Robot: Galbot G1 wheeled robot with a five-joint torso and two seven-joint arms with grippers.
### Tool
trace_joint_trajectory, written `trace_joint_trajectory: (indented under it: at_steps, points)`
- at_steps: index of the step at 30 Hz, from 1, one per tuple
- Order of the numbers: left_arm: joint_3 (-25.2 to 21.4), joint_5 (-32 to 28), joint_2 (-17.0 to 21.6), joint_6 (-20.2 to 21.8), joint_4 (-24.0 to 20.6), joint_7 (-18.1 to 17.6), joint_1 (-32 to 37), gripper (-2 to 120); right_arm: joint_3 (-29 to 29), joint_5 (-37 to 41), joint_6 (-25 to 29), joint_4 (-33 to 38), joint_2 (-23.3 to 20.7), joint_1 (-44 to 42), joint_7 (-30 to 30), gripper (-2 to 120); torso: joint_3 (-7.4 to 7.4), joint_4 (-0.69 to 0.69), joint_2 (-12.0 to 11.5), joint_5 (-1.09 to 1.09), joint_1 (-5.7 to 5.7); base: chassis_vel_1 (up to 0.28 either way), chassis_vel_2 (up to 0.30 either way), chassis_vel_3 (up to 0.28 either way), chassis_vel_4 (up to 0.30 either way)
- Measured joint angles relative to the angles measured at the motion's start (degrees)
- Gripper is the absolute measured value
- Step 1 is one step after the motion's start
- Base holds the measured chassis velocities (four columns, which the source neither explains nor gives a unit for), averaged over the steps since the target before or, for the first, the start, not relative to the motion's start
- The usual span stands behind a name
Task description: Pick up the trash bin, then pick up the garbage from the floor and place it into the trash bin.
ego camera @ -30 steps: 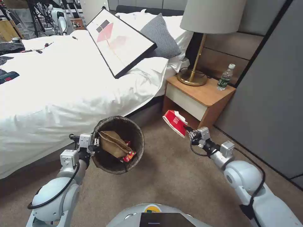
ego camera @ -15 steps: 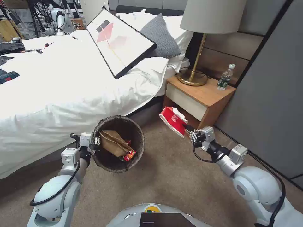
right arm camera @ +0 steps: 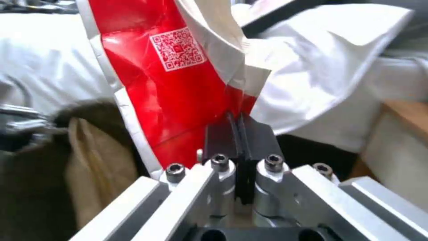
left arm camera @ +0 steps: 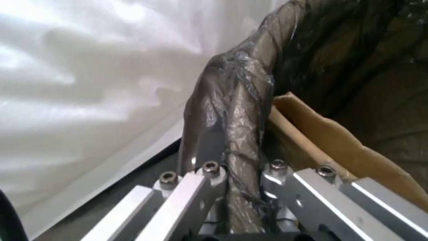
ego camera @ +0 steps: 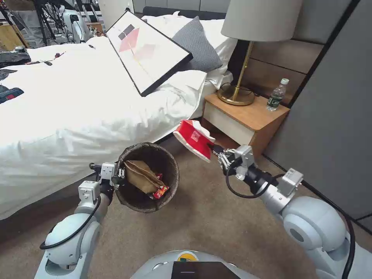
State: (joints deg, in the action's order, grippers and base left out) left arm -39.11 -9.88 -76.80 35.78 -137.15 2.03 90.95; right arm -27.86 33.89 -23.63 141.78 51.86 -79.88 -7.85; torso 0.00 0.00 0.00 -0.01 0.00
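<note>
White bed (ego camera: 77,108), wooden nightstand (ego camera: 248,120), brass lamp (ego camera: 248,46), beige carpet (ego camera: 217,221)

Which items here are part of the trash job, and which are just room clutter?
Job items:
- trash bin, left claw shut on its rim
- red-and-white packet, in the right claw, not yet over the bin
- brown paper bag and small red wrapper, inside the bin

Lying about:
- water bottle
- lamp
- framed picture
- grey pillow

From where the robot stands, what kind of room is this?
Most likely a bedroom, perhaps a hotel room: a bed with white bedding, a wooden nightstand beside it, and a brass table lamp on top.
</note>
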Motion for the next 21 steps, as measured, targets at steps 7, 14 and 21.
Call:
trace_joint_trajectory:
  at_steps: [7, 14, 21]
  points:
    - [0.32, -0.09, -0.03, 0.27, 0.14, -0.15, -0.08, 3, 12.95, 2.64, -1.76, -2.62, -2.9, 11.73, 2.82, 0, 0.01, 0.02, 0.0, 0.01, 0.0, 0.0, 0.0, 0.0, 0.0]
    - [0.15, -0.1, -0.08, 0.39, 0.25, -0.16, 0.1, 3, 18.21, 2.61, -1.83, -3.14, -3.77, 14.07, 2.61, 0, 0.0, -0.01, 0.0, 0.01, 0.0, 0.0, 0.0, 0.0, 0.0]
    - [0.44, 0.0, -0.2, 0.43, 0.73, -0.19, 0.01, 3, 25.11, 2.53, -2.48, -4.37, -4.57, 18.75, 2.84, 0, 0.0, 0.0, 0.0, 0.0, 0.0, 0.0, 0.0, 0.0, 0.0]
